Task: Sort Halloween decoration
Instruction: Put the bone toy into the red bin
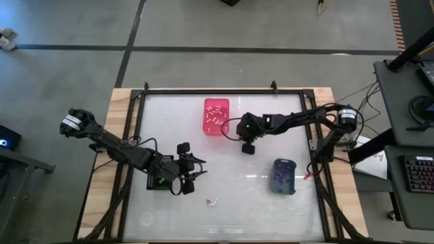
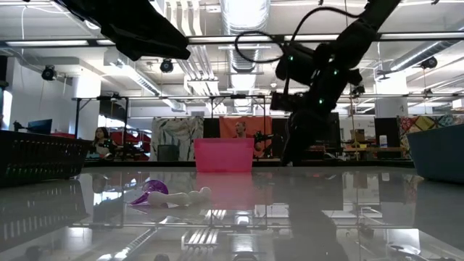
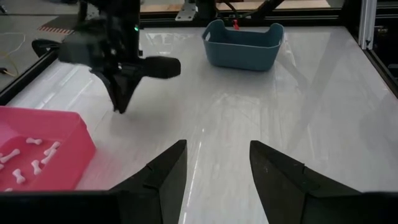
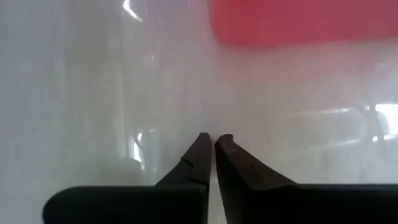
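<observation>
- Looks pretty far along to me: the pink bin at the far side of the table already has a bunch of small white bone-shaped pieces in it, and the grey-blue bin on the right holds some tiny purple-looking bits, hard to make out.
- What's left on the open table, as far as I can see, is just a purple piece and a white piece lying touching each other near the front edge.
- The black bin sits under the left arm, contents hidden.
- Right gripper hangs just beside the pink bin, fingers pinched together with nothing visible between them.
- Left gripper waits over the open table, fingers spread and empty.
- So my guess: two stragglers to go, then done.
</observation>
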{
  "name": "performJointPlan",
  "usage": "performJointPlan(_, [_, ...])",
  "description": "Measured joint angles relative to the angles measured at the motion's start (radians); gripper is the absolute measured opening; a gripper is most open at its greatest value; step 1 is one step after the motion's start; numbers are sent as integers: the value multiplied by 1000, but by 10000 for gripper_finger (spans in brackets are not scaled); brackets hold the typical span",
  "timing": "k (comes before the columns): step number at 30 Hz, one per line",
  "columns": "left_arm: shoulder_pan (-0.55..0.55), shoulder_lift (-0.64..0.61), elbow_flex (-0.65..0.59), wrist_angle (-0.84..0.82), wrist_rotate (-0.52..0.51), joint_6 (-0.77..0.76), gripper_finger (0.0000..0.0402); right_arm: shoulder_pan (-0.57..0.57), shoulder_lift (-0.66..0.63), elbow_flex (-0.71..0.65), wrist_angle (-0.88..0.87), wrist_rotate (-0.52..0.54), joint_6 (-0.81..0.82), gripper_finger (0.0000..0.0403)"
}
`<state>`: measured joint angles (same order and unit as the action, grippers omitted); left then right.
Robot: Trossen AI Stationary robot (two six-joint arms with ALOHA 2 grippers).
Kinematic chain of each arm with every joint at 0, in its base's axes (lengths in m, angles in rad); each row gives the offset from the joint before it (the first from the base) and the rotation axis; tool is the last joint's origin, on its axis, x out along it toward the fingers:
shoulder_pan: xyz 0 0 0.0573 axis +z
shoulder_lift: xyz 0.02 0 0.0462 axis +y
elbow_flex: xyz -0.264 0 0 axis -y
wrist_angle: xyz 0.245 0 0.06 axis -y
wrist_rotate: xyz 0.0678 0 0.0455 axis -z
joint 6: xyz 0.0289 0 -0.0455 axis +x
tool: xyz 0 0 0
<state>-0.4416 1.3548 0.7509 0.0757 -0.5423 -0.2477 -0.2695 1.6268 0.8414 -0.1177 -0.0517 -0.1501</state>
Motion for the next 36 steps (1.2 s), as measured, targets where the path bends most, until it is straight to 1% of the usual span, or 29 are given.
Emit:
performJointPlan(9, [0, 0, 0, 0, 0, -5, 158, 0, -120, 23, -24, 7, 5, 9])
performJointPlan(13, [0, 0, 0, 1, 0, -5, 158, -6, -166, 36, -35, 28, 8, 9])
performJointPlan(18, [0, 0, 0, 3, 0, -5, 158, -23, -199, 38, 7, 29, 20, 9])
performJointPlan(29, [0, 0, 0, 6, 1, -15, 158, -59, -198, 38, 211, 26, 49, 9])
performJointPlan(33, [0, 0, 0, 8, 1, -8, 158, -65, -179, 38, 349, 25, 71, 9])
performJointPlan(36, [0, 0, 0, 10, 0, -4, 158, -67, -136, 38, 481, 26, 107, 9])
